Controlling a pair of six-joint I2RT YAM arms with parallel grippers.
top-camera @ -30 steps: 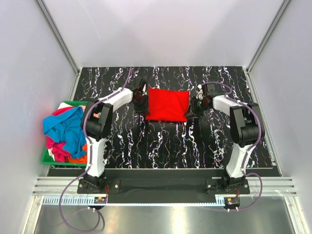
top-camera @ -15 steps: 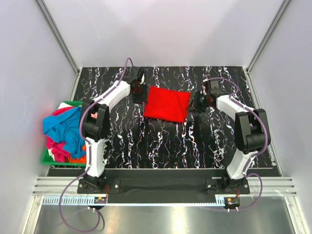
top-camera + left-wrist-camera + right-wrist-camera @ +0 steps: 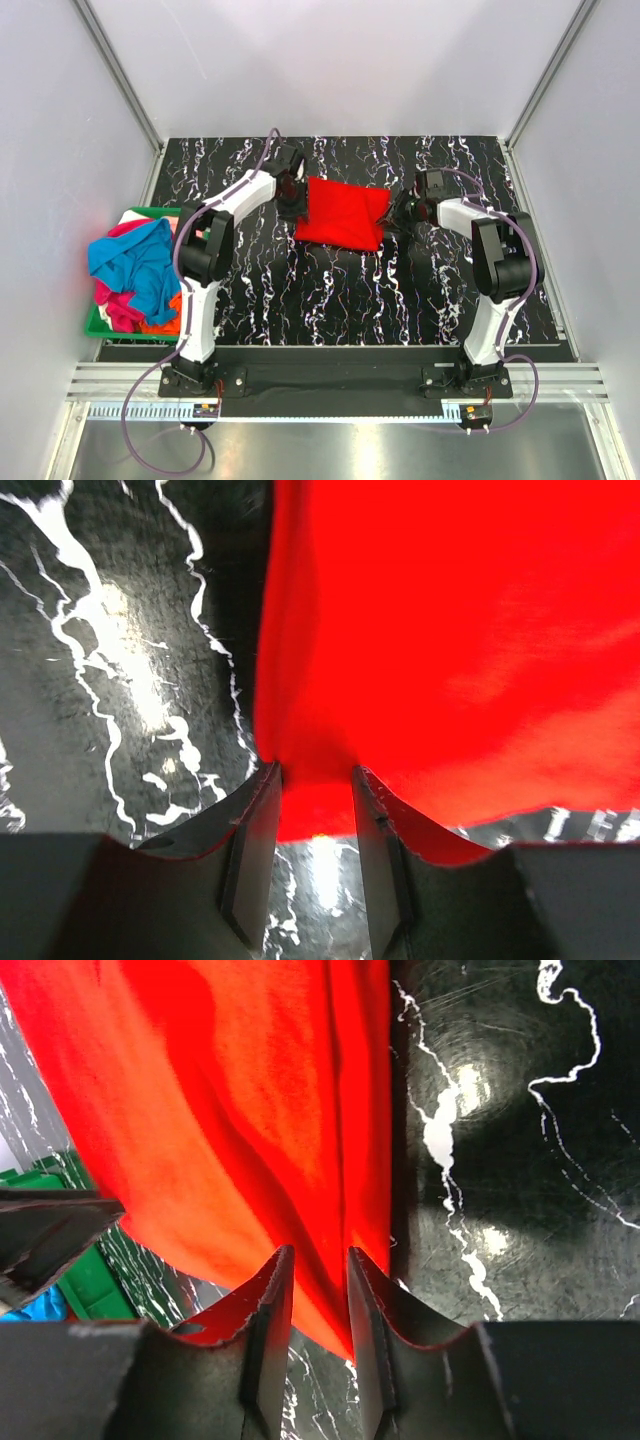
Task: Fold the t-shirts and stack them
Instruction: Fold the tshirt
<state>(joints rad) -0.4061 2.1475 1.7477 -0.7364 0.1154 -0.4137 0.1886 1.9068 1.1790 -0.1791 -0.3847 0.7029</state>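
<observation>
The folded red t-shirt lay square between the two grippers a second ago. It now sits skewed: the edge by the left gripper has swung toward the far side, while the edge by the right gripper has hardly shifted. The left gripper itself went outward and away from its base, then came back a little, and the cloth turned with it. That suggests the pair are adjusting the folded bundle where it lies on the worktop rather than making a new fold. Folding of this shirt looks about done, and what remains is to settle it where the stack is to stand. Both wrist views show the fingers part open with red cloth beneath the tips, each at one side edge of the shirt. The rest of the garment spreads out ahead of each gripper, and the marbled surface shows just beside the cloth. The left arm is stretched well forward, its forearm running diagonally in toward the shirt and its wrist low. The right arm is bent sharply at the elbow, with the forearm pointing across toward the left gripper and the wrist also low. The other t-shirts, blue, pink and orange, lie heaped in a green bin well behind and outside the left gripper, so most of the task is still ahead.
</observation>
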